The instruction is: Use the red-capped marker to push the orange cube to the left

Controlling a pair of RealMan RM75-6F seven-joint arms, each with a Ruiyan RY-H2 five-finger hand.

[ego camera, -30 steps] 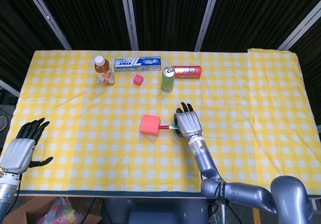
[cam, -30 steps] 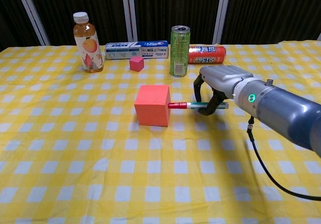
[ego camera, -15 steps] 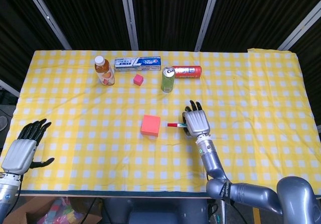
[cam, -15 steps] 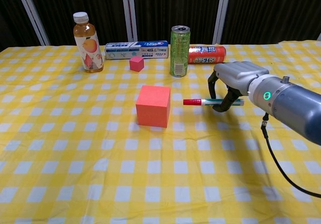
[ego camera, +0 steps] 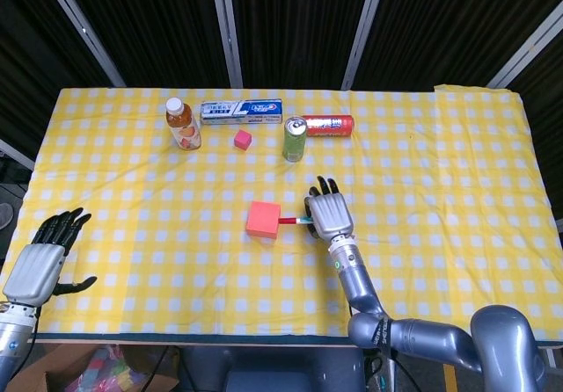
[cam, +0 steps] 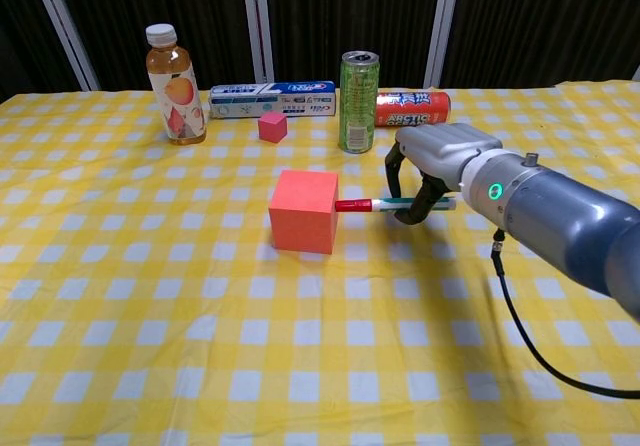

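The right hand point(cam: 432, 171) hangs palm-down over the middle of the yellow checked tablecloth point(cam: 300, 366), fingers curled under, pinching the red-capped marker point(cam: 385, 204) between thumb and fingers. The marker lies level and sticks out of the hand toward the left, red cap leading. Right at the cap's tip sits the orange cube point(cam: 304, 209); in the chest view the cap meets the cube's right face, and in the head view the marker point(ego camera: 294, 221) likewise runs from the right hand point(ego camera: 326, 214) straight to the cube point(ego camera: 263, 219), no gap visible. So the cube stands just left of the hand, one marker away, flat on the cloth.

Farther from the hand, at the back of the table: a green can point(cam: 359, 88) stands upright just beyond the hand, and beside that, to the right, a red can point(cam: 413, 107) lies on its side. Left of the green can lies a small pink cube point(cam: 272, 126), and behind it a long blue-and-white box point(cam: 272, 98) lies flat along the rear. Further left again, a juice bottle point(cam: 172, 84) with a white cap stands upright.

Well apart from all this, at the near left corner in the head view, the left hand point(ego camera: 37, 264) hovers over the table, fingers spread and holding nothing.
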